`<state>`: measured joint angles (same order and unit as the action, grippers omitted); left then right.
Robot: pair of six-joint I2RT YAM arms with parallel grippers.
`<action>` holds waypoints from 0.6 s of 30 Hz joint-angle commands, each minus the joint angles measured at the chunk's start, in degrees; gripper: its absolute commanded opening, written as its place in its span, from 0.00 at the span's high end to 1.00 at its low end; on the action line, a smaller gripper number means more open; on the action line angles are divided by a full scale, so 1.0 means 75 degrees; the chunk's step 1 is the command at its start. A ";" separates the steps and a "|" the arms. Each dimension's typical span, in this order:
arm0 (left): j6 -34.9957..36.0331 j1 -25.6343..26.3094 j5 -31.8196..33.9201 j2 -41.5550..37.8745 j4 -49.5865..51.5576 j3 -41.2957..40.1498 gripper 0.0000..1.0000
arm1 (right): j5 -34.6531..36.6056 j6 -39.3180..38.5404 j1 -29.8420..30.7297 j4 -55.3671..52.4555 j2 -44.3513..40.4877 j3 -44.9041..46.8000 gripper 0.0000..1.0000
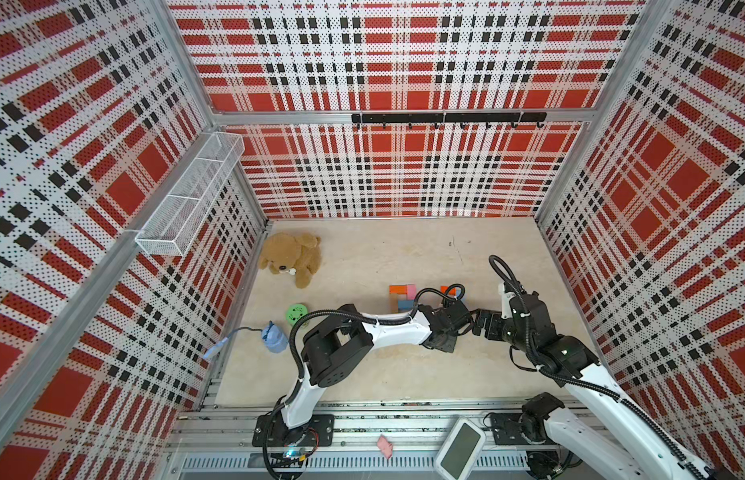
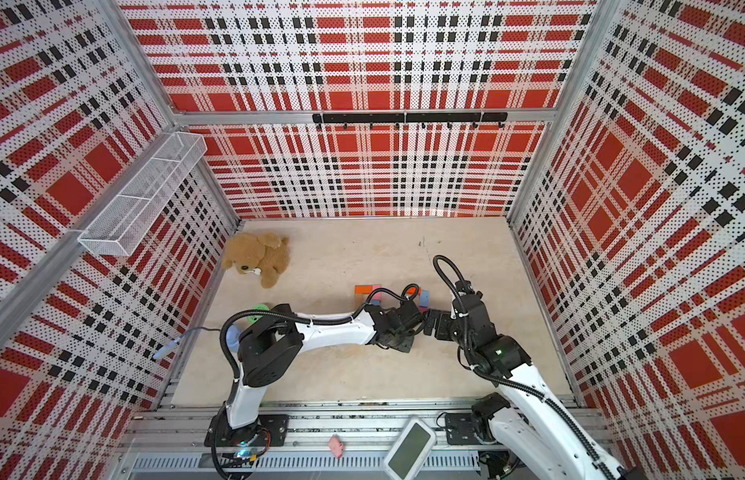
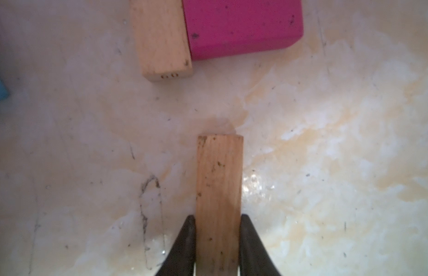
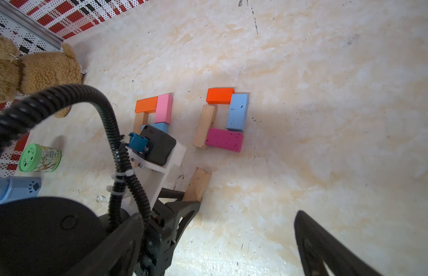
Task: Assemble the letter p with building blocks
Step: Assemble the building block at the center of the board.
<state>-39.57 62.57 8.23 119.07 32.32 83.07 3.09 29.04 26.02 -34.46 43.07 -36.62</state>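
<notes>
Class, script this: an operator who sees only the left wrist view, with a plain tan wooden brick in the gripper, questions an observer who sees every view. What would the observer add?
Operator: The left gripper grips my plain tan wooden brick. What is the flat magenta brick ahead part of?
Observer: A closed square with an orange brick, a light blue brick and a second tan wooden brick.
Operator: Any other group?
Observer: A second cluster beside it, including a light pink brick, partly hidden from view.
Operator: The right gripper?
Observer: The right gripper is open and empty, close beside yours.
</notes>
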 commanded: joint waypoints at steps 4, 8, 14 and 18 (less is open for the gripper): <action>-0.0205 -0.0080 0.0354 0.0231 0.0305 0.0378 0.87 | -0.0018 -0.0133 0.0034 0.0305 -0.0008 0.0056 0.00; -0.0238 -0.0136 0.0419 0.0393 0.0417 0.0580 0.87 | -0.0112 -0.0151 0.0029 0.0352 -0.0012 0.0066 0.00; -0.0338 -0.0244 0.0545 0.0515 0.0508 0.0736 0.87 | -0.0129 -0.0163 0.0034 0.0329 -0.0123 0.0071 0.01; -0.0334 -0.0313 0.0533 0.0598 0.0508 0.0819 0.87 | -0.0192 -0.0173 0.0034 0.0340 -0.0164 0.0067 0.00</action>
<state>-41.28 60.51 10.85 122.02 35.40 87.70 3.22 28.75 25.93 -34.44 42.81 -36.58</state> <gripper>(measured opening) 0.280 0.998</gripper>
